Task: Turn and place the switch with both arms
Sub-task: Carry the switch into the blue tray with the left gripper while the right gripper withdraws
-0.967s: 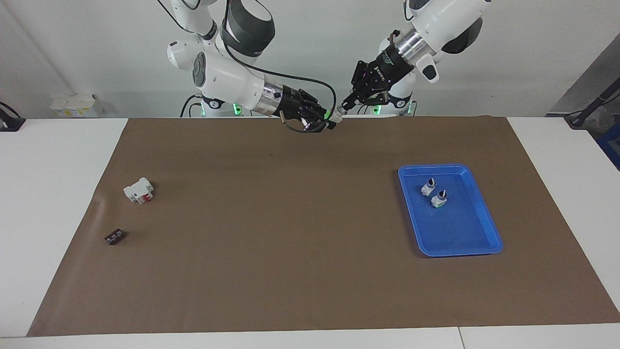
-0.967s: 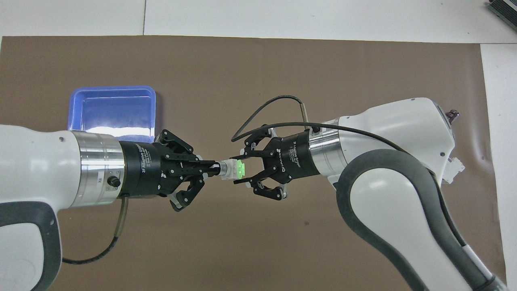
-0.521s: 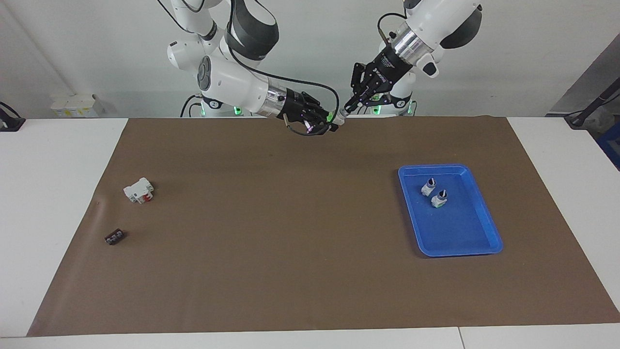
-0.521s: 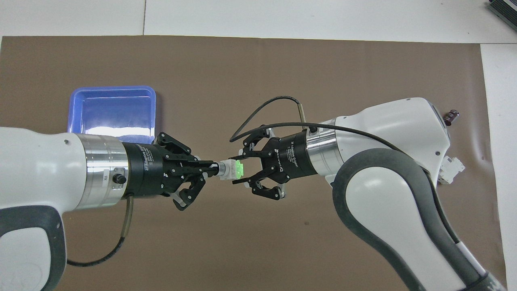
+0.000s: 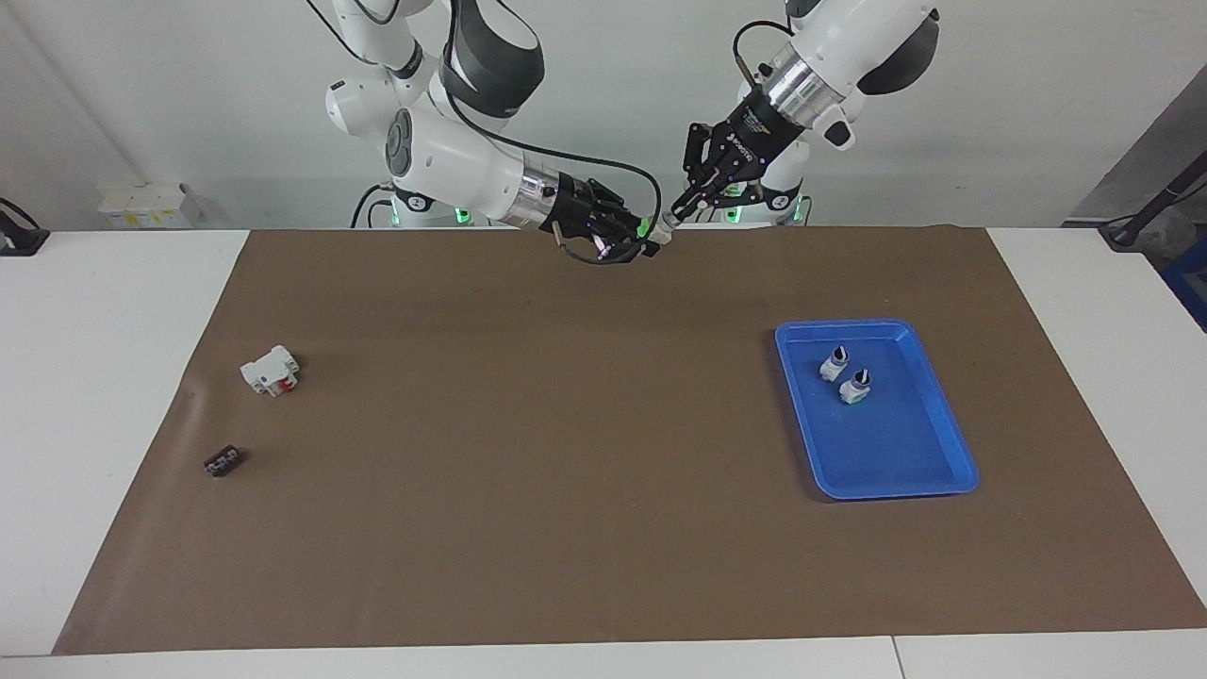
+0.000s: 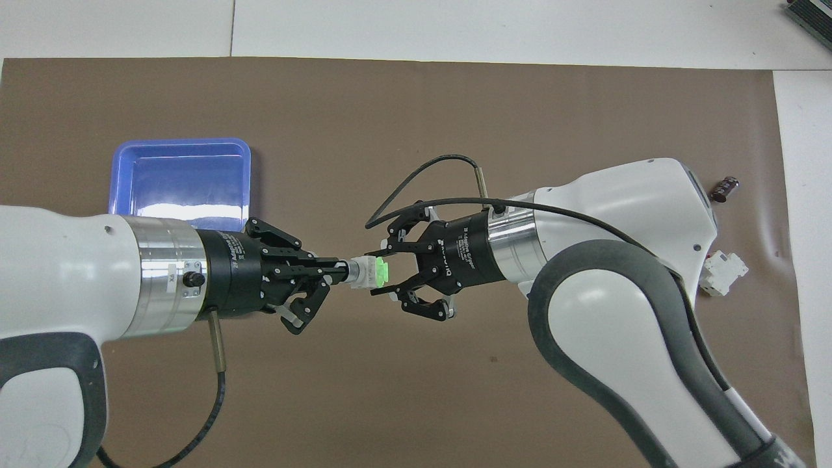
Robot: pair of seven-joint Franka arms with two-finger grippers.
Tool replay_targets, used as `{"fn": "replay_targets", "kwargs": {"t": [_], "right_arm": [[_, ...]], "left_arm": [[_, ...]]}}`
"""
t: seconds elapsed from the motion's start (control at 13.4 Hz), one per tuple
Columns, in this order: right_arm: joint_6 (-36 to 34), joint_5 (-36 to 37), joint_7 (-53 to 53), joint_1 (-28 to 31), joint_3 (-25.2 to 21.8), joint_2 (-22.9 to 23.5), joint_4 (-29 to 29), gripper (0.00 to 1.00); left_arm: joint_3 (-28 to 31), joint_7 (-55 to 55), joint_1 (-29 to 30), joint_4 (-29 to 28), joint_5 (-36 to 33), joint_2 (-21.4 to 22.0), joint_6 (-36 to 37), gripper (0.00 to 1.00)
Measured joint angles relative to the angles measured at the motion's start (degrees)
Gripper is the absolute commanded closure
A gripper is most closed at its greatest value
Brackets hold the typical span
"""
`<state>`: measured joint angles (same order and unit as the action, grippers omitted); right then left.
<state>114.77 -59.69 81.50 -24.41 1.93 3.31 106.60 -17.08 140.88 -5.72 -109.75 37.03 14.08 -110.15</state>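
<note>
The switch (image 6: 363, 273), a small white body with a green patch facing the right arm, is held in the air between the two grippers over the brown mat's middle by the robots. My left gripper (image 6: 343, 272) is shut on its black knob end. My right gripper (image 6: 377, 273) is shut on the green end of the body. In the facing view the switch (image 5: 657, 230) hangs between the left gripper (image 5: 671, 219) and the right gripper (image 5: 641, 238), well above the mat.
A blue tray (image 5: 905, 476) toward the left arm's end holds two more switches (image 5: 834, 363) (image 5: 854, 387). A white block with red parts (image 5: 271, 370) and a small black block (image 5: 223, 461) lie toward the right arm's end. The left arm covers part of the tray (image 6: 182, 149) from above.
The left wrist has rolled about its own axis, its cable swinging round, while both grippers kept hold of the switch. The held switch shifted slightly toward the left arm's end.
</note>
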Motion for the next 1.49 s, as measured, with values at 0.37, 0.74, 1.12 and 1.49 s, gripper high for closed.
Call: {"fn": "replay_targets", "kwargs": {"t": [0.37,0.74,1.12,1.49], "right_arm": [[0.0,0.0,0.1,0.0,0.0,0.0,0.0,0.12],[-2.8,3.1,-0.3,0.0,0.0,-1.0,-0.1,0.0],[-6.8,8.7,-5.3,0.7,-0.3,-3.7,0.0,0.0],[-10.2,21.1,-20.2,5.6,-0.8,-5.8,0.0,0.0]], "left_arm": [[0.0,0.0,0.0,0.0,-0.1,0.0,0.0,1.0],[0.9,-0.1,1.0,-0.5,-3.1,-0.1,-1.7,1.0],[1.1,-5.3,3.6,-1.2,-3.7,-0.4,-2.5,1.0],[1.3,-21.8,6.9,-3.4,-3.8,-0.2,-2.7,1.0]]}}
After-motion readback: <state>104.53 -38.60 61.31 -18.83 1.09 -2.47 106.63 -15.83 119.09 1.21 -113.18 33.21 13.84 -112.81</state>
